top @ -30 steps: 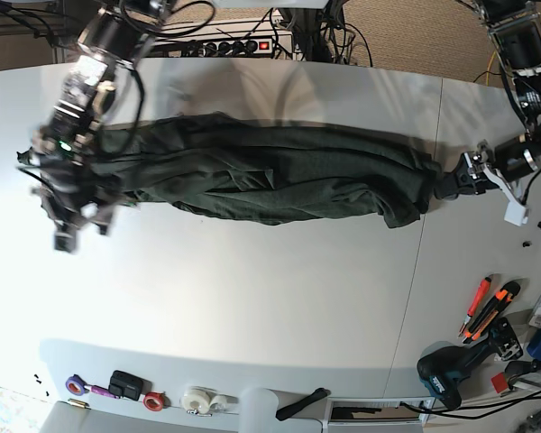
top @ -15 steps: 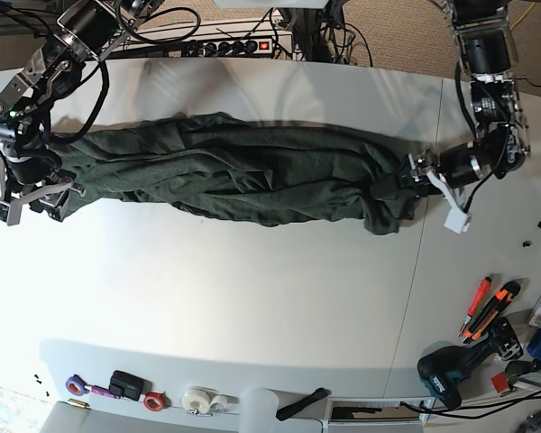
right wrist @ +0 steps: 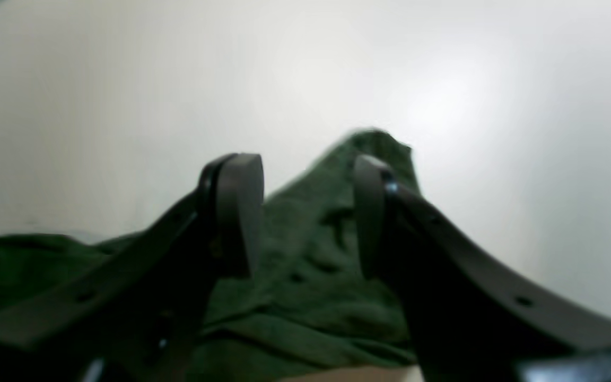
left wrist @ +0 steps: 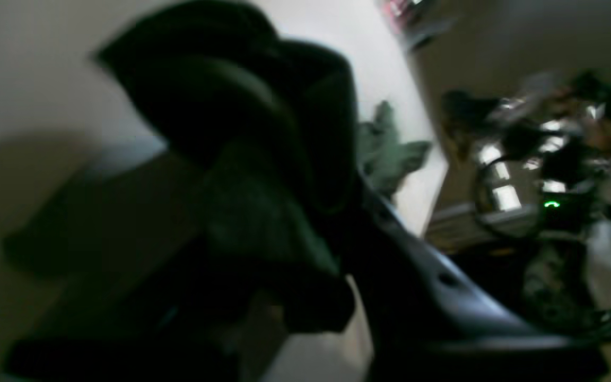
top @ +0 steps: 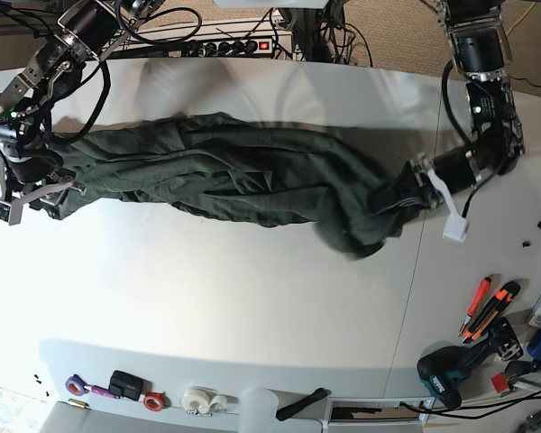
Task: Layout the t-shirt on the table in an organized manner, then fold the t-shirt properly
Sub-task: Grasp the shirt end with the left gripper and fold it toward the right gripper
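Note:
The dark green t-shirt (top: pixel 234 176) lies bunched in a long band across the white table (top: pixel 252 298). My left gripper (top: pixel 413 194) is shut on the t-shirt's right end, which sags in a crumpled lump toward the front. In the blurred left wrist view, dark cloth (left wrist: pixel 252 223) is wadded against one of the fingers (left wrist: pixel 427 286). My right gripper (top: pixel 27 194) is at the t-shirt's left end. In the right wrist view the right gripper (right wrist: pixel 305 212) has its jaws apart, with the t-shirt (right wrist: pixel 311 297) lying below and behind them.
The table's dark seam (top: pixel 415 298) runs front to back on the right. Orange cutters (top: pixel 487 311) and a drill (top: pixel 451 372) lie at the front right. Tape rolls (top: pixel 153 400) sit along the front edge. A power strip (top: pixel 243 43) is behind the table.
My left gripper has moved inward toward the table's middle with the t-shirt's right end, which now bunches and sags. My right arm shifted a little outward a second ago and has barely moved since.

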Tool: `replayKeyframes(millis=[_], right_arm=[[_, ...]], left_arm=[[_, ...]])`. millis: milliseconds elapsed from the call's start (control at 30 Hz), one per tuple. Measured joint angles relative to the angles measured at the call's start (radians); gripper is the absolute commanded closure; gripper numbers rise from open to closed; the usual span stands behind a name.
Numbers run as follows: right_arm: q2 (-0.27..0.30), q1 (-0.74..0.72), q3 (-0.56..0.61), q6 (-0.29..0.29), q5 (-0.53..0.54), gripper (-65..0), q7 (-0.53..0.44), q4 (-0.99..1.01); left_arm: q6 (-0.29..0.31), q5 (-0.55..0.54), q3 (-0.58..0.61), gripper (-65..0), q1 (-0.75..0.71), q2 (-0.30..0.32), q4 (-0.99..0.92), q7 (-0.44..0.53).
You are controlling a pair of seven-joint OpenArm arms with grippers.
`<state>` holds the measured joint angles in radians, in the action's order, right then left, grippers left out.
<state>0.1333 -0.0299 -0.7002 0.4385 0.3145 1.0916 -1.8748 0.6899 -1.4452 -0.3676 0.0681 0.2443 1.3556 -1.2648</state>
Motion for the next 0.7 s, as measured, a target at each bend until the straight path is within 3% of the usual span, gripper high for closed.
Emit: replayKeyframes(millis=[200,433,700], right_arm=[[0.000,0.000,0.000,-0.047,-0.116,-27.5,-0.027,0.000],[0.002,0.000,0.000,-0.081,-0.204,-27.5,-0.048,0.001],[0.066,0.071,-0.013,-0.129,-0.264,-27.5,-0.101,0.001]], left_arm=[[0.003,0.008,0.067,0.0,0.024,-0.080,0.038,-0.007],[0.002,0.140,0.269,0.0,0.038,-0.195,0.038,0.056],[0.000,0.199,0.431,0.0,0.077,-0.270,0.039,0.070]])
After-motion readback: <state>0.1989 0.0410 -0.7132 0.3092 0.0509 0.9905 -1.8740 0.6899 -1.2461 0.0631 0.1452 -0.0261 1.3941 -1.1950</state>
